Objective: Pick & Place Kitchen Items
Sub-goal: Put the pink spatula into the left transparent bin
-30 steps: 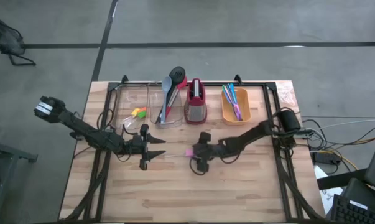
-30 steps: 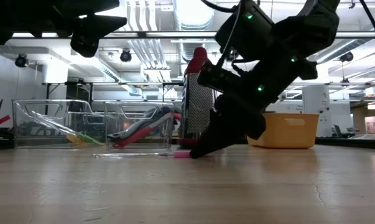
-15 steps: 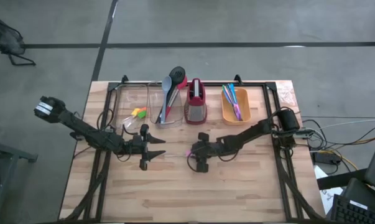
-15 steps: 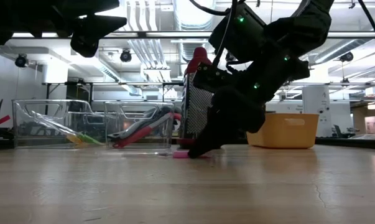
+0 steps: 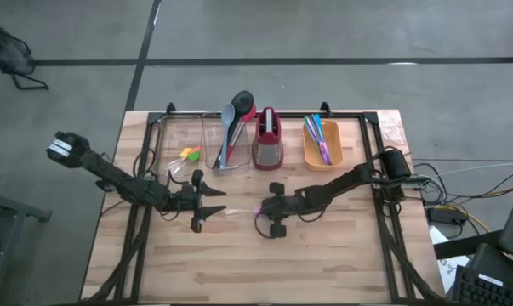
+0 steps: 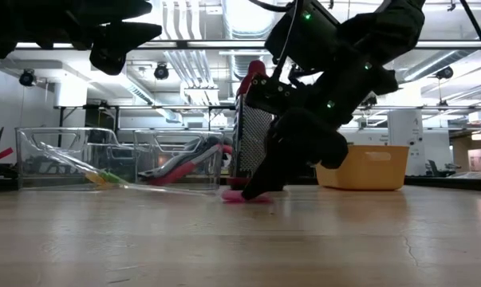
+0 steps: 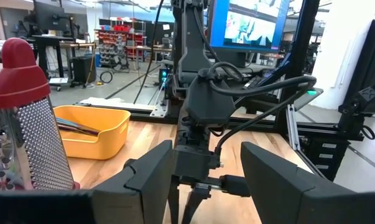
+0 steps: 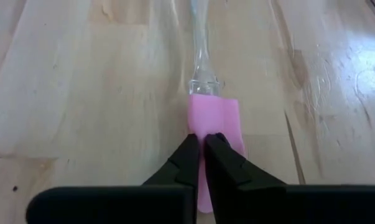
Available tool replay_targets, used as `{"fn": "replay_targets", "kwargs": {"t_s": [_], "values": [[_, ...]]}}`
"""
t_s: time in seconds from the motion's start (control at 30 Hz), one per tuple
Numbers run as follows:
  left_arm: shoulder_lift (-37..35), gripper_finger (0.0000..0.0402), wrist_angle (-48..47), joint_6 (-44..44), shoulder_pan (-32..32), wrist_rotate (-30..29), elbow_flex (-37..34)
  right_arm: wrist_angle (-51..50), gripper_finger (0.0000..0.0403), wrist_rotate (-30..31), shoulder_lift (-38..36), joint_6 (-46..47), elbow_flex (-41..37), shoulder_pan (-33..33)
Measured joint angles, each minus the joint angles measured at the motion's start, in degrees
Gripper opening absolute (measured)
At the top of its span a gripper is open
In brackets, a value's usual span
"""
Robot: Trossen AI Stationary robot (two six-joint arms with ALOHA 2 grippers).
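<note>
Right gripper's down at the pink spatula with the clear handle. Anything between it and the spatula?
Nothing visible. The right gripper is already at the pink spatula on the table, its fingers nearly closed over the pink head. The left gripper hangs open off the far end of the clear handle, apart from it.

Right gripper (image 6: 252, 190): comes down from above, tips at the tabletop on a pink spatula head (image 6: 242, 196); fingers pinched on it
Spatula handle: clear, slanting toward the clear bins (image 6: 116, 158)
Left arm (image 6: 104, 28): dark, high at the top corner
Grater (image 6: 254, 127): upright, red top, behind the gripper
Orange bin (image 6: 374, 167): farther back; on the table (image 6: 224, 239)
Clear bins: hold red and dark spoons (image 6: 184, 166); green and yellow pieces (image 6: 104, 177)
</note>
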Motion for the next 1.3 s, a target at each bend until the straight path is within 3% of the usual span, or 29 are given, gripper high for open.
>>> {"fn": "replay_targets", "kwargs": {"t_s": [0.37, 0.83, 1.03, 1.3], "values": [[0.0, 0.0197, 0.0, 0.0, 0.0, 0.0, 0.0, -2.6, 0.0006, 0.8, -5.0, -0.3, 0.5, 3.0], [0.0, 0.0197, -0.1, 0.0, 0.0, 0.0, 0.0, -7.4, 0.0013, 2.1, -5.4, 2.7, 0.7, 3.3], [0.0, 0.0197, -0.4, 0.0, 0.0, 0.0, 0.0, -7.6, 0.0067, 2.1, -5.4, 6.0, 0.7, 3.3], [0.0, 0.0197, -0.4, -0.1, 0.0, 0.0, 0.0, -7.9, 0.0187, 2.1, -5.5, 8.4, 0.7, 3.0]]}}
